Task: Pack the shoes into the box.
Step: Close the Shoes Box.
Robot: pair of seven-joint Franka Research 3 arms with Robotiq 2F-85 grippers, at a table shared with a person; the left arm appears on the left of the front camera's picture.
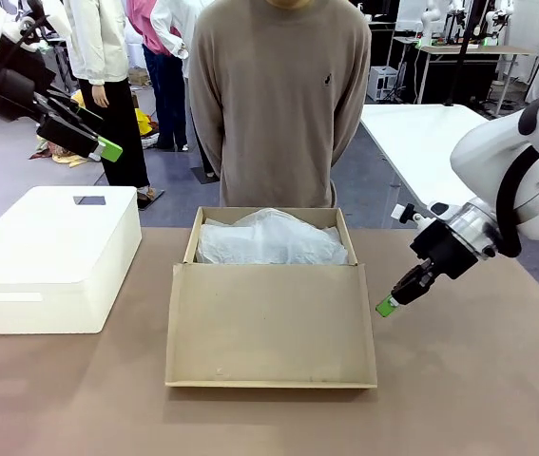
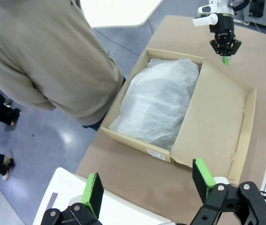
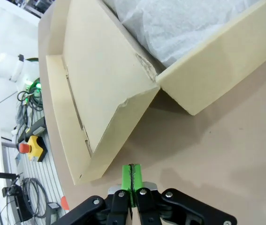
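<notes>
Nearest you, the box's lid [image 1: 269,323] lies folded open and flat on the table [image 1: 478,380], reaching toward the near edge at the middle. Just off the lid's right edge, your right gripper [image 1: 386,306] hangs low over the table with its tip angled down; in its wrist view [image 3: 132,176] the two green pads are pressed together with nothing between them, and the lid's corner is close ahead but apart from them. At the left edge sits a white bin [image 1: 50,256] with its lid on, well apart from the box. The box [image 1: 267,213] stands in the middle of the table behind its lid, and white tissue [image 1: 271,239] is heaped up inside it. A person [image 1: 283,95] stands at the far edge, right behind the box. Your left gripper [image 1: 107,149] is held high over the left side, above the bin; its wrist view [image 2: 148,183] shows the fingers spread wide and holding nothing.
</notes>
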